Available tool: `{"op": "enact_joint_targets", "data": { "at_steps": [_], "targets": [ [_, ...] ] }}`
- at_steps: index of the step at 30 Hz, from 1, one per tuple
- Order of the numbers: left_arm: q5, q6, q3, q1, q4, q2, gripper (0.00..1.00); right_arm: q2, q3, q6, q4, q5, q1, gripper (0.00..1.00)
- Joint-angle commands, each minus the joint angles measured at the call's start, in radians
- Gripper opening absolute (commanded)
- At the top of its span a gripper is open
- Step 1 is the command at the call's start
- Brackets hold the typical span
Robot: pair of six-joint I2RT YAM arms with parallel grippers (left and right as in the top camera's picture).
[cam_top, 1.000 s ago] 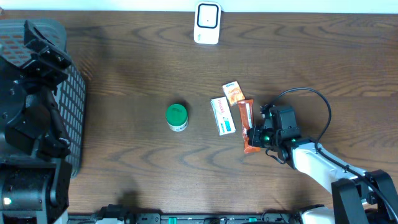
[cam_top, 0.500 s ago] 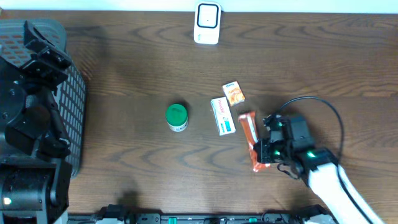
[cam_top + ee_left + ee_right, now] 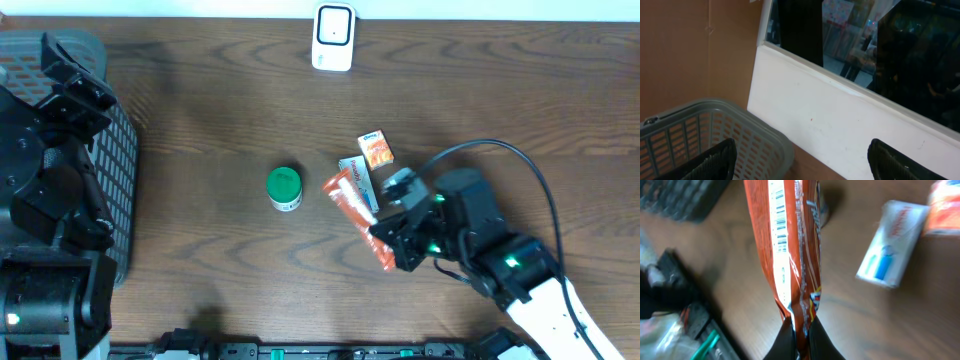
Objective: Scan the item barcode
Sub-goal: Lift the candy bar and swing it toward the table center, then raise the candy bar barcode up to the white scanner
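Observation:
My right gripper is shut on one end of a long orange snack packet, holding it above the table right of centre. The packet slants up-left over the white and blue box. In the right wrist view the packet rises from between my fingers, and its barcode on a white strip faces the camera. A white scanner stands at the table's far edge. My left gripper stands open and holds nothing, raised above the grey basket.
A green-lidded jar stands mid-table. A small orange box lies beside the white and blue box. The grey basket sits at the left edge under the left arm. A black cable loops behind the right arm.
The right gripper has lifted the orange packet off the table, carried it left and turned it, so it now hangs over the white and blue box. The left arm has not moved.

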Motion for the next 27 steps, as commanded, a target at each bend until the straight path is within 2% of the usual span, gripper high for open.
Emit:
{"op": "enact_joint_targets", "data": {
  "at_steps": [1, 7, 14, 21, 27],
  "targets": [
    [-0.007, -0.009, -0.005, 0.007, -0.003, 0.000, 0.84, 0.045, 0.114, -0.043, -0.040, -0.008, 0.092, 0.01],
    [-0.007, -0.009, -0.005, 0.007, -0.010, -0.001, 0.84, 0.060, 0.209, -0.045, -0.082, 0.056, 0.181, 0.01],
    [-0.007, -0.009, -0.005, 0.007, -0.013, -0.004, 0.84, 0.062, 0.213, -0.037, -0.117, 0.211, 0.185, 0.01],
    [-0.007, -0.009, -0.005, 0.007, -0.060, -0.004, 0.84, 0.156, 0.216, -0.038, -0.018, 0.516, 0.179, 0.01],
    [-0.007, -0.009, -0.005, 0.007, -0.059, -0.004, 0.84, 0.392, 0.280, -0.054, 0.118, 0.847, 0.129, 0.01]
  ]
}}
